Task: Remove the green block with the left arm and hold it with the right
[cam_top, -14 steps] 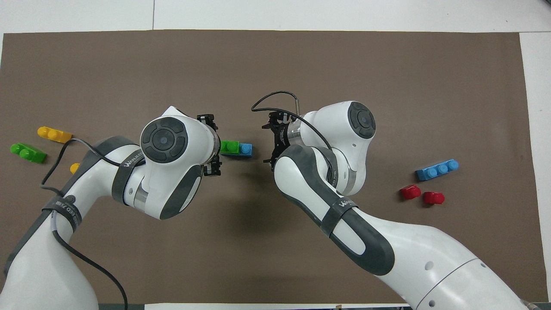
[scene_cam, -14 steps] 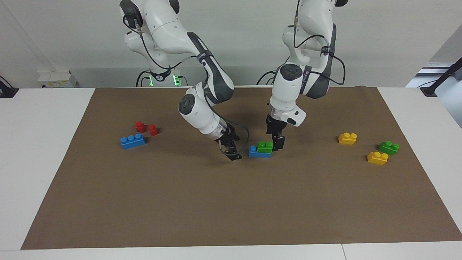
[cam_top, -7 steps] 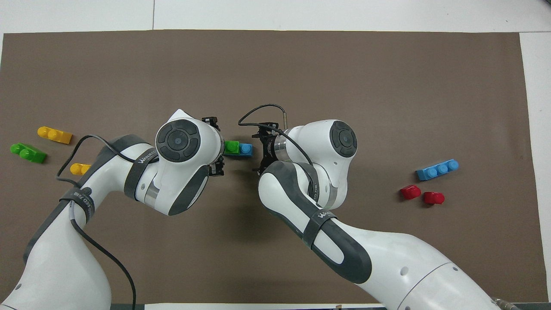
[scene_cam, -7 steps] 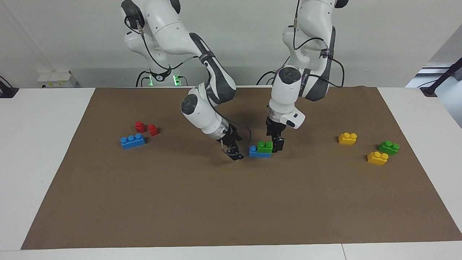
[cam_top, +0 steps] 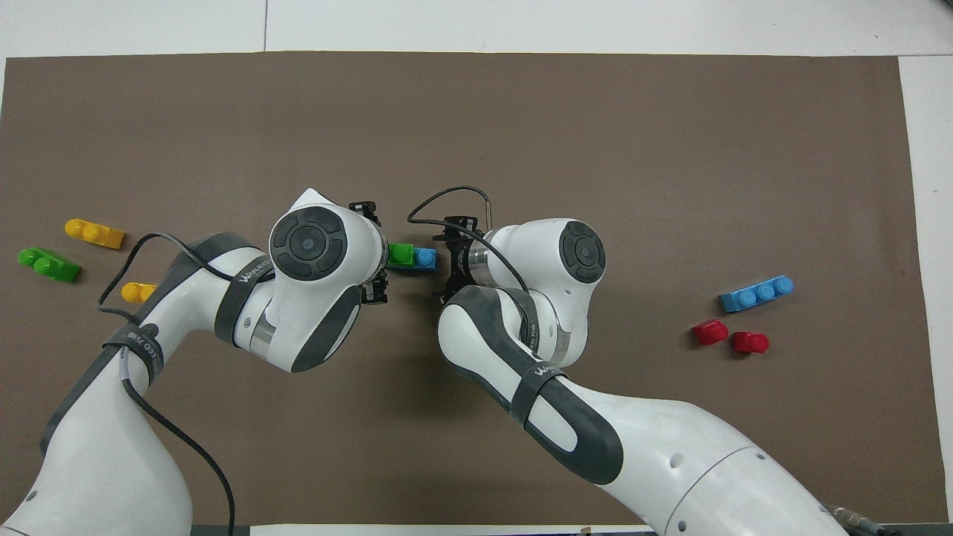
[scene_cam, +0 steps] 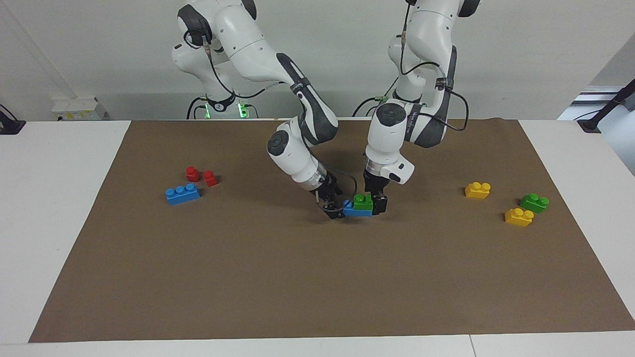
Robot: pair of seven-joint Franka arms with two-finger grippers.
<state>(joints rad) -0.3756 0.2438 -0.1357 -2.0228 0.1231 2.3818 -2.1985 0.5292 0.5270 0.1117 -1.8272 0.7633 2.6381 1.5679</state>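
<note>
The green block (scene_cam: 363, 201) sits stacked on a blue brick (scene_cam: 356, 210) in the middle of the brown mat; in the overhead view the green block (cam_top: 400, 254) covers all of the blue brick (cam_top: 426, 257) except one stud. My left gripper (scene_cam: 377, 199) is low at the stack's end toward the left arm, open, right beside the green block. My right gripper (scene_cam: 332, 207) is low at the stack's other end, open, at the blue brick's bare stud. My left wrist hides the left fingertips in the overhead view.
Toward the left arm's end lie a second green brick (scene_cam: 534, 202) and two yellow bricks (scene_cam: 477, 190) (scene_cam: 519, 216). Toward the right arm's end lie a blue three-stud brick (scene_cam: 182, 193) and two small red pieces (scene_cam: 193, 173) (scene_cam: 211, 178).
Both grippers have closed in on the stack from its two ends, the right one farther. The stack and the other bricks have not moved.
</note>
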